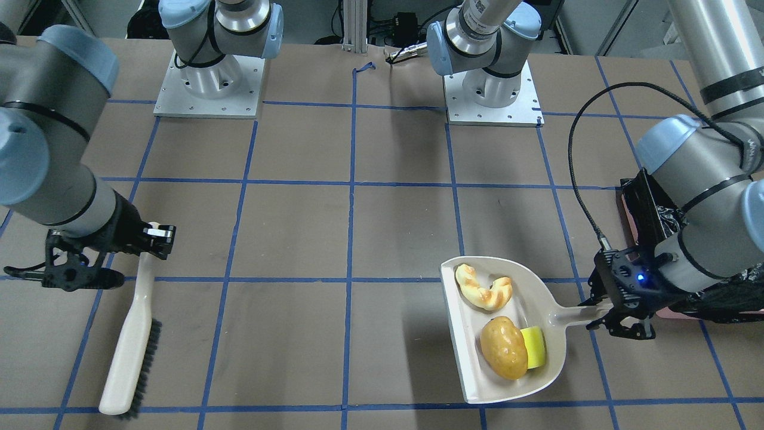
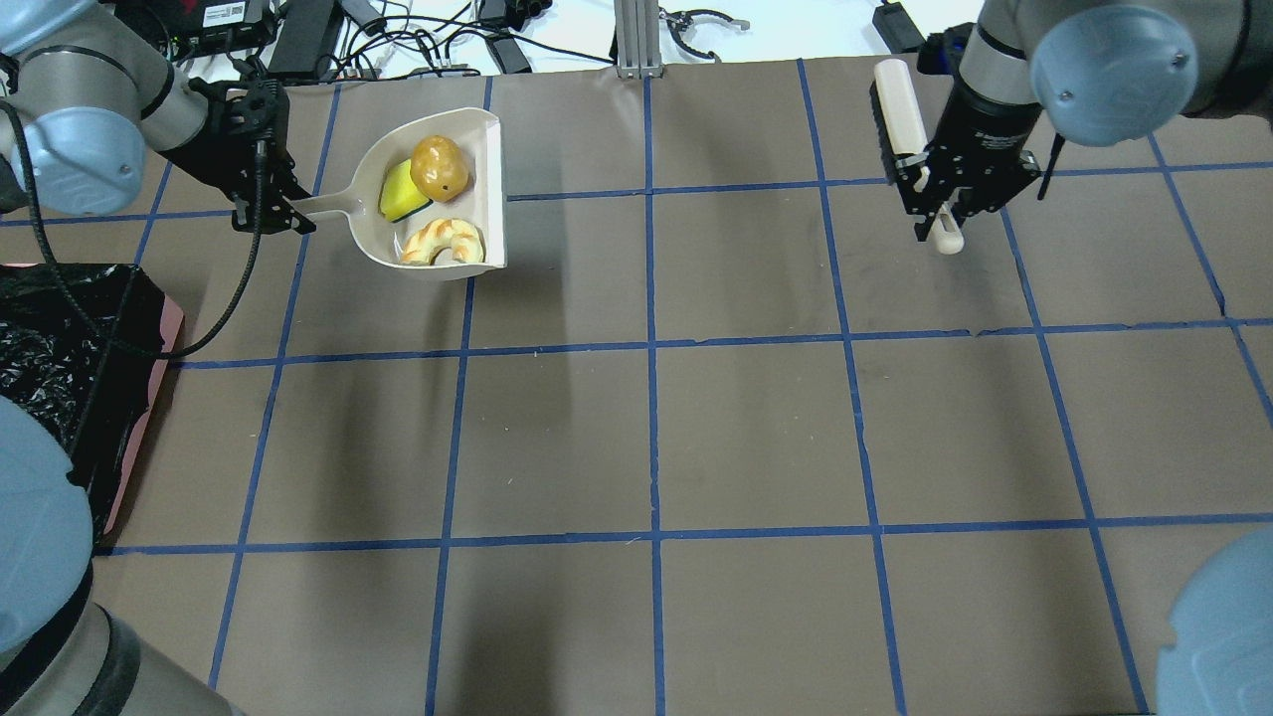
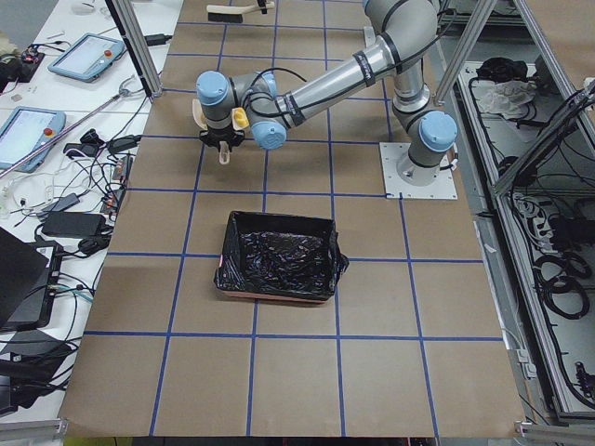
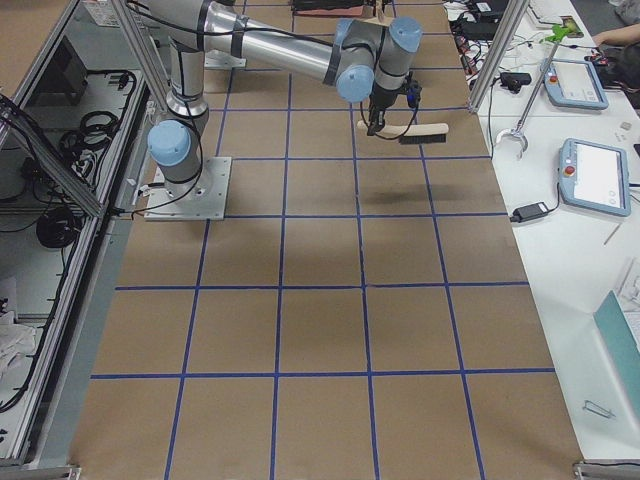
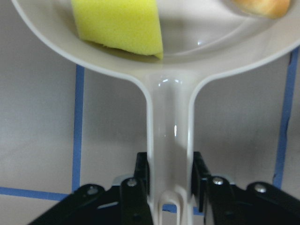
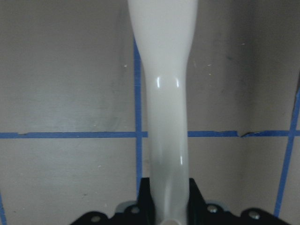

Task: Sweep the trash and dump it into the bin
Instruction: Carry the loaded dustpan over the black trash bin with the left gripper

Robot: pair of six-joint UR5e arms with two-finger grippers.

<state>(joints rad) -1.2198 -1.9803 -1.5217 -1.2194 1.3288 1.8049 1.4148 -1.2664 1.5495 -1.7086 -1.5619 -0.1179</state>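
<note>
Beige dustpan (image 1: 462, 322) handle pinched in left gripper (image 1: 606, 315). Potato (image 1: 504, 347), croissant (image 1: 483, 288) and sponge (image 1: 533, 346) lie in the pan just ahead of it. Bin (image 2: 149, 398) near that gripper, robot-side. Right gripper (image 1: 154, 237) clamps brush (image 1: 128, 352) handle.

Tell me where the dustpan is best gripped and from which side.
The dustpan is best held by its slim handle, approached from above, as the left tool does. The handle fits between the fingers, and the trash lies clear.
</note>
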